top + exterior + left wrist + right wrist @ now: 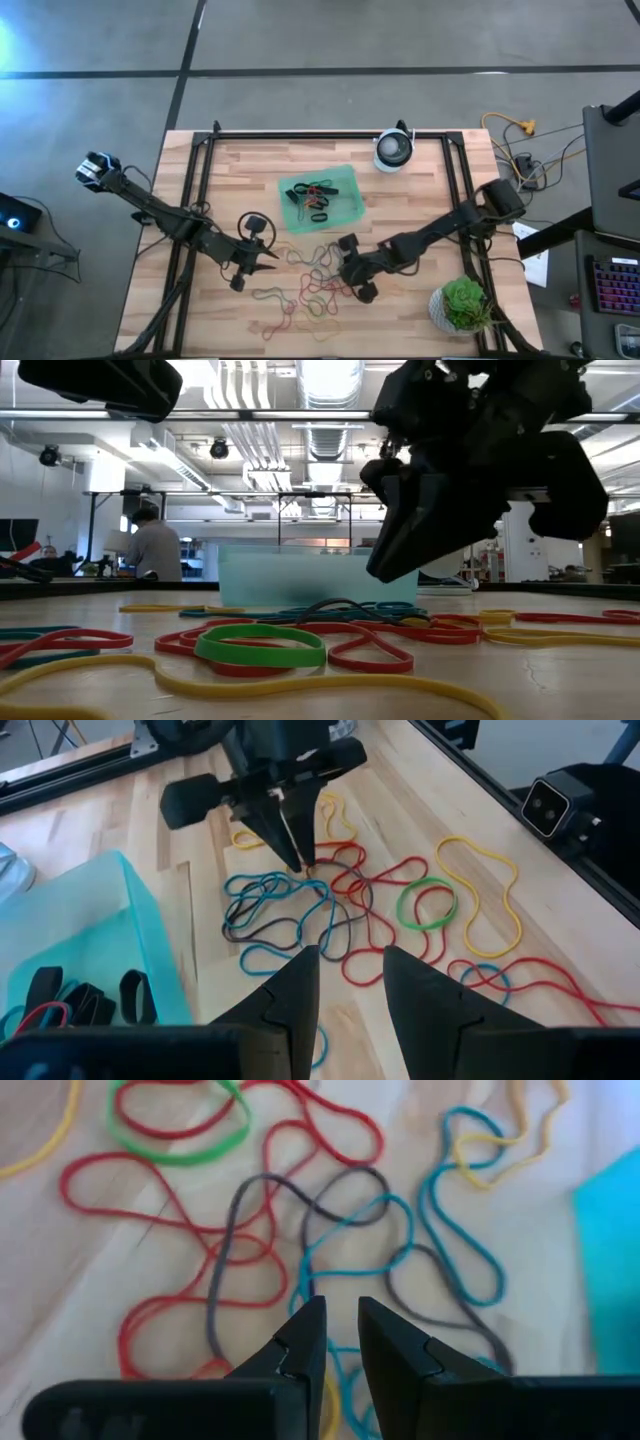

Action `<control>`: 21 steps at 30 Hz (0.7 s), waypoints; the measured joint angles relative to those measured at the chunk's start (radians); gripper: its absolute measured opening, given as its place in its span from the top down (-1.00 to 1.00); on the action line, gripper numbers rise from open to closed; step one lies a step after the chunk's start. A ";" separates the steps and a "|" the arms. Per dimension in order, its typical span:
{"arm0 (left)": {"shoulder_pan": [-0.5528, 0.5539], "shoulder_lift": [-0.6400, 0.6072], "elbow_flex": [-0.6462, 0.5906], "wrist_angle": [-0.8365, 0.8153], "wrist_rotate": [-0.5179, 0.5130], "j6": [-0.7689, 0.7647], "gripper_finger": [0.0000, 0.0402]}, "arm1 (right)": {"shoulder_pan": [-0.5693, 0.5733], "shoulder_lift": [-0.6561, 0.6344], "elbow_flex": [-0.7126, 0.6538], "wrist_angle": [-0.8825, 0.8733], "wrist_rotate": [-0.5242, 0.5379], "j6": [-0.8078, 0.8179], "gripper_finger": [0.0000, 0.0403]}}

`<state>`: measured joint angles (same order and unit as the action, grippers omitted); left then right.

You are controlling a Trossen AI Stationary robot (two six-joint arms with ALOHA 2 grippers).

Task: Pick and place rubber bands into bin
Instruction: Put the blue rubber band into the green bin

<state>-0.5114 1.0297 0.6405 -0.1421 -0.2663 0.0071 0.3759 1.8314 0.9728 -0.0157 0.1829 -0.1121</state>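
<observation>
Below centre of the high view, I have both claws at the tangle of rubber bands (312, 278) on the surface (420, 200).

My right claw (343, 262), at the tangle's right edge, has its fingers parted by a narrow gap with nothing between them; in its wrist view grey and blue loops lie just past the tips. My left claw (272, 258), at the tangle's left edge, stands slightly open and empty. Just above the tangle sits the bin (346, 180), several bands inside.
</observation>
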 joint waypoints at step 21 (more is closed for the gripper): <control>0.000 0.000 -0.006 0.000 0.000 0.000 0.51 | -0.062 0.036 -0.001 0.021 -0.154 0.091 0.72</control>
<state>-0.5110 1.0298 0.6350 -0.1417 -0.2661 0.0071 0.3139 1.8675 0.9721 0.0053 0.0288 -0.0208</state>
